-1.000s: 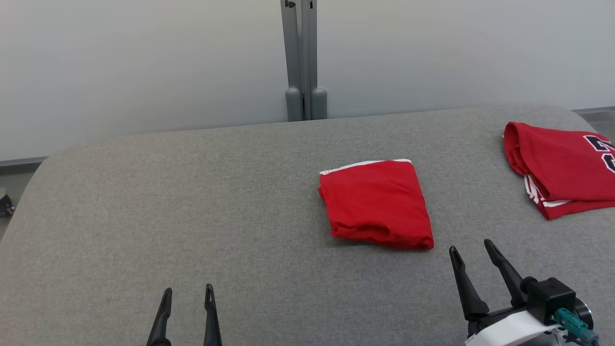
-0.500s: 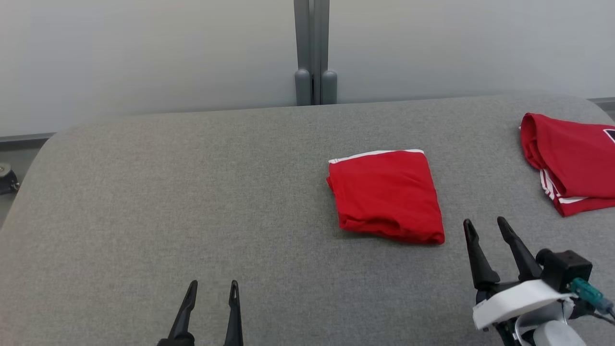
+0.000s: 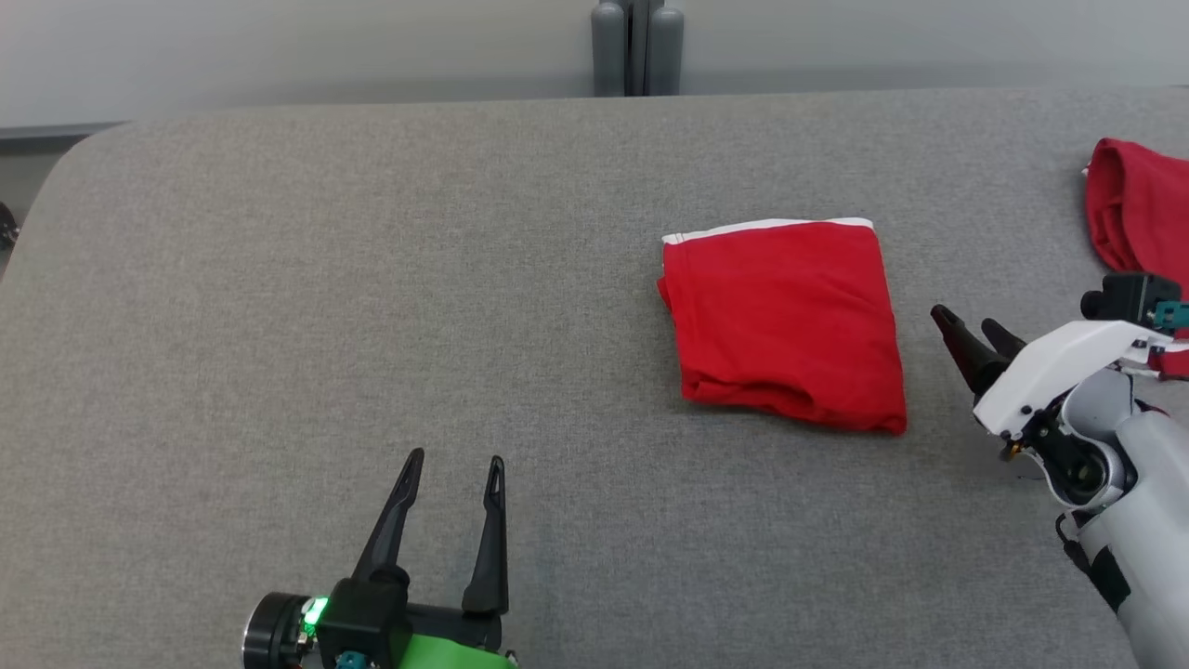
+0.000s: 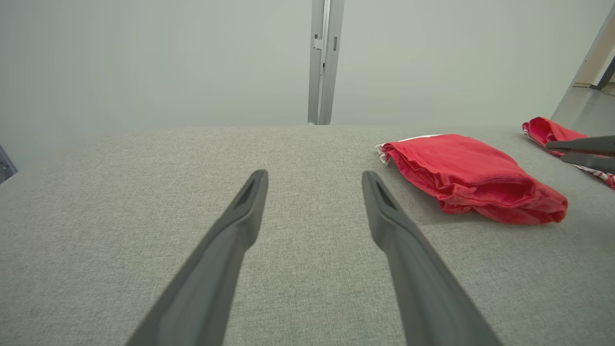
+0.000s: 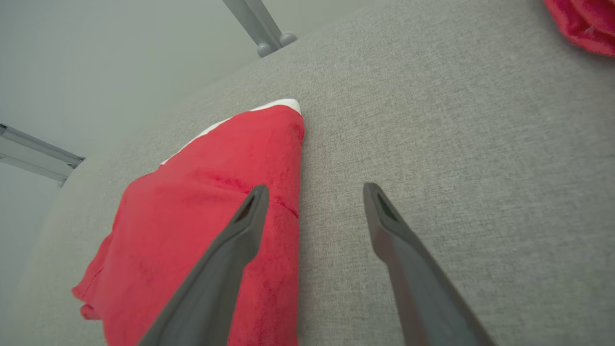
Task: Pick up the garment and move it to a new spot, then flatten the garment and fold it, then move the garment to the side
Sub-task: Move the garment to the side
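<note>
Folded into a squarish packet with a white band along its far edge, the red fabric garment (image 3: 785, 321) lies flat on the grey cloth-covered table (image 3: 372, 279), right of centre and free of both arms. The head camera has dipped since a second ago, so the table now takes up most of its view. Against the garment, the right gripper (image 3: 961, 318) has moved from below the near right corner to just beside the right edge. Its two dark fingers are spread apart with nothing between them and point in towards the cloth. From the right wrist view, one finger (image 5: 226, 259) overlaps the garment's edge (image 5: 211, 230) and the other stands over bare table; whether either touches cannot be told. The left gripper (image 3: 455, 457) hovers well apart from the garment at the near left, its fingers also parted and empty. A second red garment with white trim (image 3: 1133, 200) lies at the far right of the table. A grey metal post (image 3: 637, 46) stands behind the far edge.
</note>
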Robot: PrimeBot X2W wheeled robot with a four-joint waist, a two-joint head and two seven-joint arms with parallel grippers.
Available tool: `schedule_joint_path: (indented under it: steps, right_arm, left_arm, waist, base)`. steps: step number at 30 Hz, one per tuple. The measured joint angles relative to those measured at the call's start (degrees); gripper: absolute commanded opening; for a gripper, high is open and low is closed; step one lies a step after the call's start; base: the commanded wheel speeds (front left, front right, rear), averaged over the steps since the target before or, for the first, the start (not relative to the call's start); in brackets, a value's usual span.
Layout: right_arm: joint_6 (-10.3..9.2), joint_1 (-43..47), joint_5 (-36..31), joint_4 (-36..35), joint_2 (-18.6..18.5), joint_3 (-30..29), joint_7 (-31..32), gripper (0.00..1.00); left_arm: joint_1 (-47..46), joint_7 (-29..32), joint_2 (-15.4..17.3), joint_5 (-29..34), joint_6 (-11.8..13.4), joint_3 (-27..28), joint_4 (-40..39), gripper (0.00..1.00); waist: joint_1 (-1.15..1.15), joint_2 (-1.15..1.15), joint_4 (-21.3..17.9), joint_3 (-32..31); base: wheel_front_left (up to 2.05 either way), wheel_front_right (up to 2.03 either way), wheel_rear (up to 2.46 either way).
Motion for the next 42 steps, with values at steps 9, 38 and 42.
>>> schedule_joint_path:
  steps: [9, 38, 42]
  right_arm:
    - [0.00, -5.93, 7.68, 5.76, -0.46, 3.03, 5.75, 1.00]
    - [0.05, -15.73, -11.66, -8.10, -33.92, 19.00, -7.40, 0.00]
    - [0.05, -16.56, -14.21, -6.81, -36.74, 18.15, -9.13, 0.00]
  left_arm:
    - [-2.68, 0.00, 0.00, -1.20, 0.48, -1.88, 0.19, 1.00]
    - [-9.48, 0.00, 0.53, 3.42, -1.65, -1.94, -0.11, 1.00]
    - [-10.02, 0.00, 1.47, 4.46, -1.81, -1.69, -0.22, 1.00]
  waist:
    - [0.00, 0.00, 2.52, 4.81]
    - [0.00, 0.00, -4.83, 16.20]
    - [0.00, 0.00, -5.21, 18.56]
  base:
    - [0.00, 0.00, 0.00]
    - [0.00, 0.00, 0.00]
    - [0.00, 0.00, 0.00]
